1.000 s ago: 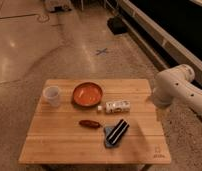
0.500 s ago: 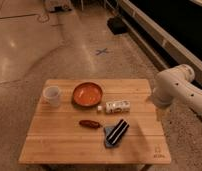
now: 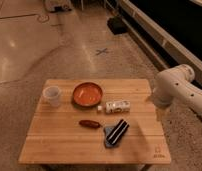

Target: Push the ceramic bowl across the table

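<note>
The ceramic bowl sits in the upper middle of the worktop, just where it was 1 second ago. Nothing on the wood has shifted, and the arm at the right of the frame has held its pose, so the push has likely not begun. The gripper hangs just off the worktop's right edge, well apart from the bowl; its state I cannot tell. The bowl is shallow, round, orange-red with a darker rim, and upright, near a white cup to its left.
</note>
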Robot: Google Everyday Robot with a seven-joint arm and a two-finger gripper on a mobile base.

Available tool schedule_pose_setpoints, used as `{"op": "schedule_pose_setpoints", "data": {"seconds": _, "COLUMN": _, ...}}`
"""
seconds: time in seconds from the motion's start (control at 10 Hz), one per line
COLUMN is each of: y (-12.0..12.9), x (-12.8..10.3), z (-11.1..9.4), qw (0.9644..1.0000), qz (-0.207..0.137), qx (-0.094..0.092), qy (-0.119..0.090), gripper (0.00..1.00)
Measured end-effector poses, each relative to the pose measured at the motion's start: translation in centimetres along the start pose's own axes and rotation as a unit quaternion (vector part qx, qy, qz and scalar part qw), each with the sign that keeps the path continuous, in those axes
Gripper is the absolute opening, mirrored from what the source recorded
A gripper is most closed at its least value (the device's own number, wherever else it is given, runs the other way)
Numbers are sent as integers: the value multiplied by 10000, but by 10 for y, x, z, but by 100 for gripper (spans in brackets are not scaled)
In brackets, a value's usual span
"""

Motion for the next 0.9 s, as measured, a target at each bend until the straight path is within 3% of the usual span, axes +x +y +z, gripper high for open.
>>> {"op": "schedule_pose_setpoints", "data": {"seconds": 0.2, "y": -9, "x": -13, "z": 4, "qw": 9998, "qz": -179, "qx": 5, "qy": 5, "gripper": 68}}
{"op": "schedule_pose_setpoints", "data": {"seconds": 0.5, "y": -41, "x": -77, "z": 11, "qw": 9983, "qz": -581, "qx": 20, "qy": 1, "gripper": 68}}
{"op": "schedule_pose_setpoints", "data": {"seconds": 0.9, "y": -80, "x": -128, "z": 38, "qw": 9949, "qz": -1005, "qx": 49, "qy": -38, "gripper": 68}}
